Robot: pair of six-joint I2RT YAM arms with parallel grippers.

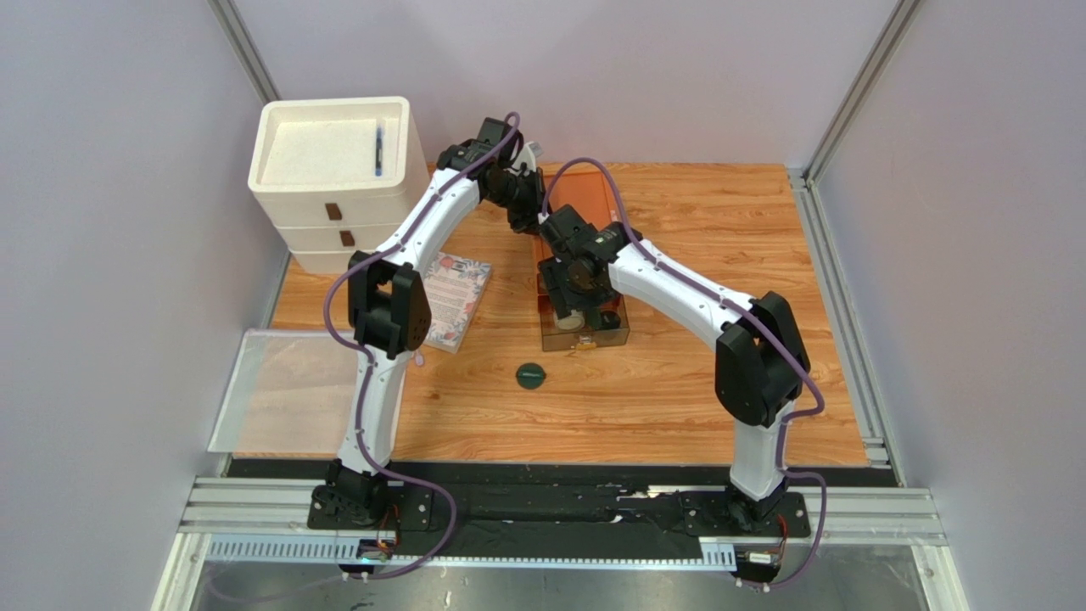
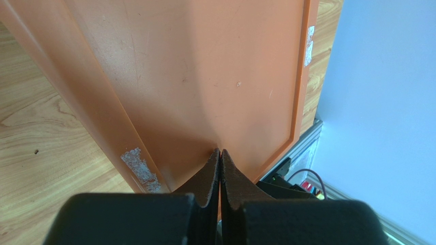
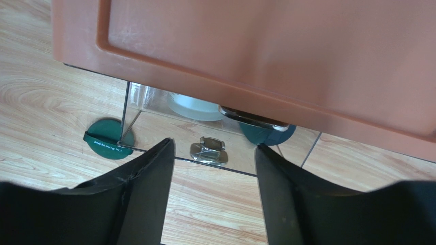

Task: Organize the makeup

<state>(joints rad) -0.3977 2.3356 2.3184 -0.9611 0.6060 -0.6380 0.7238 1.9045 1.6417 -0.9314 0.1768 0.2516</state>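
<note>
Lilac walls (image 1: 115, 255) enclose a wooden tabletop (image 1: 714, 382). One green compact (image 1: 530, 374) lies loose just near of the clear drawer (image 3: 148, 122), which sits part-open at the orange box's (image 1: 589, 204) near end, other makeup (image 3: 192, 106) inside. The right tool (image 3: 215, 145) hovers spread above the knob (image 3: 207, 150). The left tool (image 2: 220, 153), pressed together, rests on the box's far end. Loading seems underway; next, that compact wants grasping.

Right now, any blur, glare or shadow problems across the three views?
Top external: even light, sharp, only soft shadows below the arms. Left wrist: left black fingers underexposed, soft shadow across the orange-brown plastic box. Right wrist: right black fingers dark and soft-edged; clear drawer glares faintly, dark green round compact legible.
</note>
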